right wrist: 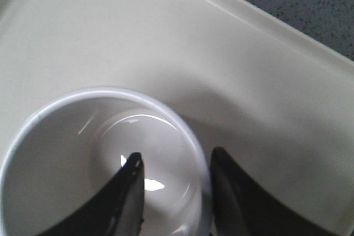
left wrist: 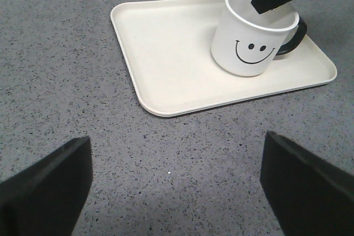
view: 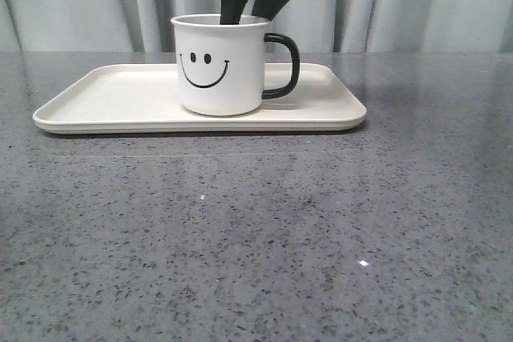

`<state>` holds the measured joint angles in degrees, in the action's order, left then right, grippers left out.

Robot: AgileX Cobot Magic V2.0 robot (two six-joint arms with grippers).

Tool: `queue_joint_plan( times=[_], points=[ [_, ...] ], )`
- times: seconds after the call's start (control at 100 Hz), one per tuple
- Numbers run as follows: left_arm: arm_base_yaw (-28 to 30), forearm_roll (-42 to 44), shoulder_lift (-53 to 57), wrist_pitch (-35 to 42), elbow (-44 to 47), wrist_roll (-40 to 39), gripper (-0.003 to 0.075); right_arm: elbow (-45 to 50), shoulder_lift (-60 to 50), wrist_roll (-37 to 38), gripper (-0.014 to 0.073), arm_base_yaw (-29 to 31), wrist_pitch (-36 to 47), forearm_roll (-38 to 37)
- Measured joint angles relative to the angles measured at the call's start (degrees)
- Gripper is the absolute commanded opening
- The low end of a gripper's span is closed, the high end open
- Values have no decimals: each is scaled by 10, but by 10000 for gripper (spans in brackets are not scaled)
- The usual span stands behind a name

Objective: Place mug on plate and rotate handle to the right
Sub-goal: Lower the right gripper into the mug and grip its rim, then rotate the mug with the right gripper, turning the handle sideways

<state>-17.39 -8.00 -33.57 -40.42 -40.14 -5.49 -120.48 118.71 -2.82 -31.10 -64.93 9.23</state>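
Note:
The white mug (view: 220, 66) with a black smiley face stands upright on the cream plate (view: 104, 102), right of its middle. Its black handle (view: 284, 66) points right. My right gripper (view: 252, 14) comes down from above and straddles the mug's far rim. In the right wrist view, this gripper (right wrist: 174, 158) has one finger inside the mug (right wrist: 66, 153), apart from the wall, and one just outside; the jaws look open. My left gripper (left wrist: 177, 181) is open and empty above bare table, in front of the plate (left wrist: 166, 53) and mug (left wrist: 249, 42).
The grey speckled table (view: 256, 238) stretches in front of the plate. A pale curtain (view: 72, 2) hangs behind the table's back edge. The plate's left half holds nothing.

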Motion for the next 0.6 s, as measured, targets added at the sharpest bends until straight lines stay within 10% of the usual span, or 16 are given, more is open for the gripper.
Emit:
queue_joint_plan(
  times=[0.2, 0.6],
  points=[
    [0, 0, 0, 0, 0, 0, 599, 0, 0, 0, -71, 0, 8, -4],
    [0, 0, 0, 0, 0, 0, 599, -43, 0, -107, -62, 23, -36, 13]
  ],
)
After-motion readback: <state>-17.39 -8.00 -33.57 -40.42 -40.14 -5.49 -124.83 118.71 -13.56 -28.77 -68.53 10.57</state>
